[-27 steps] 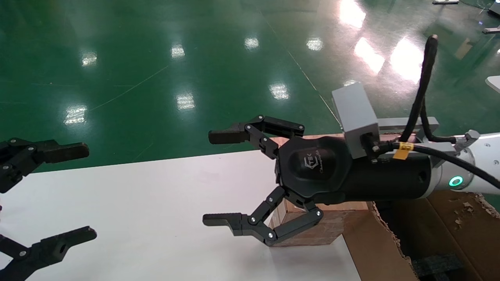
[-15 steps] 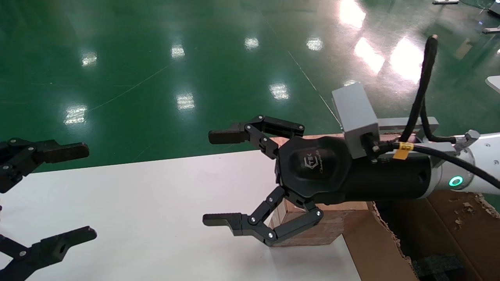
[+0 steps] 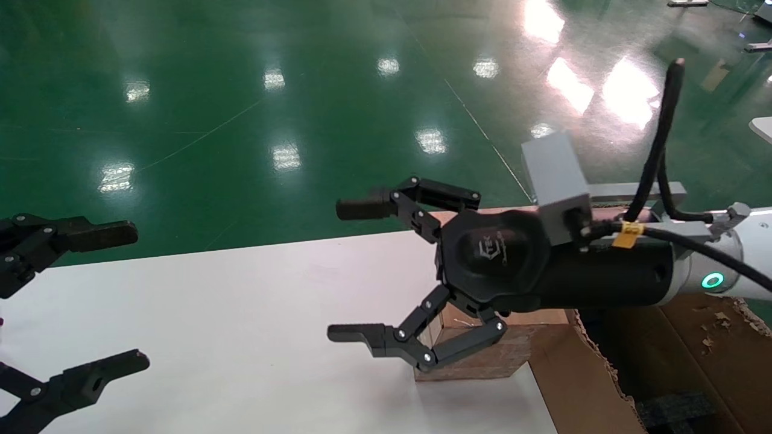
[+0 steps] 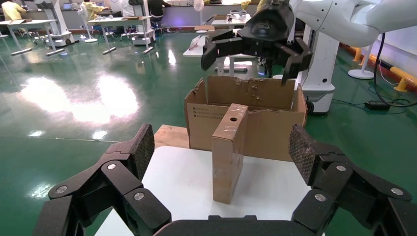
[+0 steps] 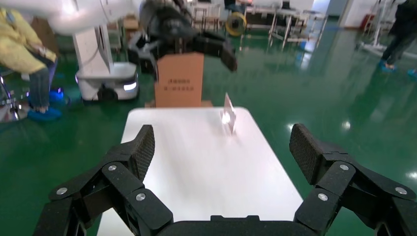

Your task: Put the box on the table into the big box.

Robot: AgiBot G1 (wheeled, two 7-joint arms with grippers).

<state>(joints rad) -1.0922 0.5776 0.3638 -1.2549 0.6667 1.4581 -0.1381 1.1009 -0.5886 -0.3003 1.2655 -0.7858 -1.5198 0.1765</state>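
Observation:
The small light-brown box (image 3: 503,355) stands on edge at the right end of the white table (image 3: 241,313), mostly hidden under my right gripper. In the left wrist view the box (image 4: 227,162) is upright, with its round hole in the top face. My right gripper (image 3: 350,271) is open and empty, hovering just above the box with its fingers pointing left. The big torn carton (image 3: 579,380) stands beside the table's right end, close to the box; it also shows in the left wrist view (image 4: 270,128). My left gripper (image 3: 129,296) is open and empty at the table's left end.
Black foam (image 3: 675,410) lies inside the carton. A flat plywood board (image 4: 172,135) lies beside the carton. A small pale upright thing (image 5: 228,117), blurred, stands far down the table in the right wrist view. Another cardboard box (image 5: 179,81) stands beyond the table. Green floor surrounds everything.
My right gripper has shifted slightly to the right, towards the carton, still open. The small box and my left gripper have not moved.

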